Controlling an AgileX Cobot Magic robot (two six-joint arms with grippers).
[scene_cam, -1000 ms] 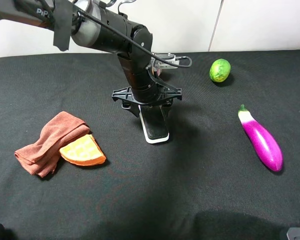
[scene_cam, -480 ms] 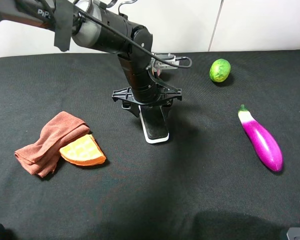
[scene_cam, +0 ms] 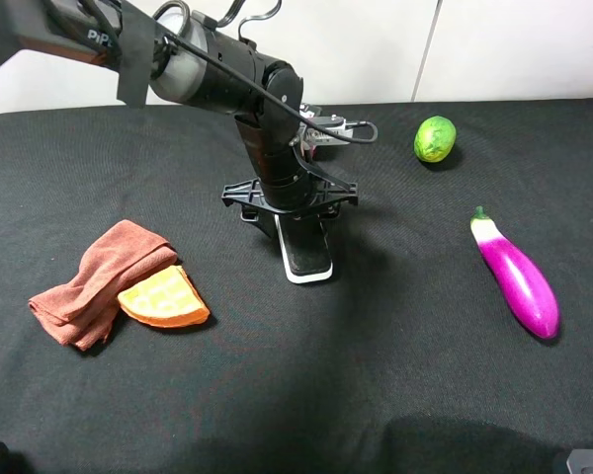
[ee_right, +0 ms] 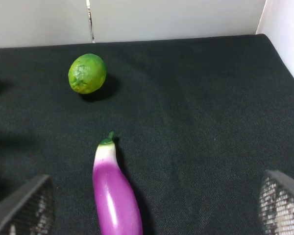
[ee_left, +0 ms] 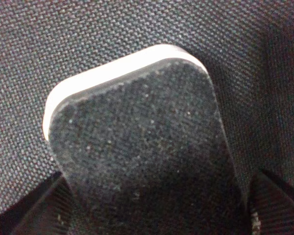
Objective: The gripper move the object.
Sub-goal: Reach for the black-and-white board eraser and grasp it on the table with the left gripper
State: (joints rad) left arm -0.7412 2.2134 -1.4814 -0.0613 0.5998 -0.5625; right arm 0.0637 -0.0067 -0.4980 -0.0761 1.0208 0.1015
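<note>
The left gripper (scene_cam: 298, 215) (ee_left: 152, 210) stands low over the far end of the eraser (scene_cam: 306, 252) (ee_left: 142, 137), pointing down, and its jaws are spread wide, one finger on each side of the eraser. In the left wrist view a dark narrow gap shows between one finger (ee_left: 277, 208) and the long edge of the eraser; at the other finger (ee_left: 36, 210) I cannot tell if it touches. The eraser lies flat on the black table (scene_cam: 376, 375), near the middle, with the black felt upward and the white base showing as a thin rim around it. Its near end points toward the front of the table and is free. To the left, well apart, lies a folded brown cloth (scene_cam: 94, 281), and an orange sponge (scene_cam: 163, 296) touches its right side. To the right, a lime (scene_cam: 435, 138) (ee_right: 87, 73) sits near the back edge, and a purple eggplant (scene_cam: 517, 278) (ee_right: 115, 196) lies closer to the front, its green stem toward the lime. The right gripper (ee_right: 154, 205) is above the eggplant's side of the table, jaws spread wide and holding nothing.
</note>
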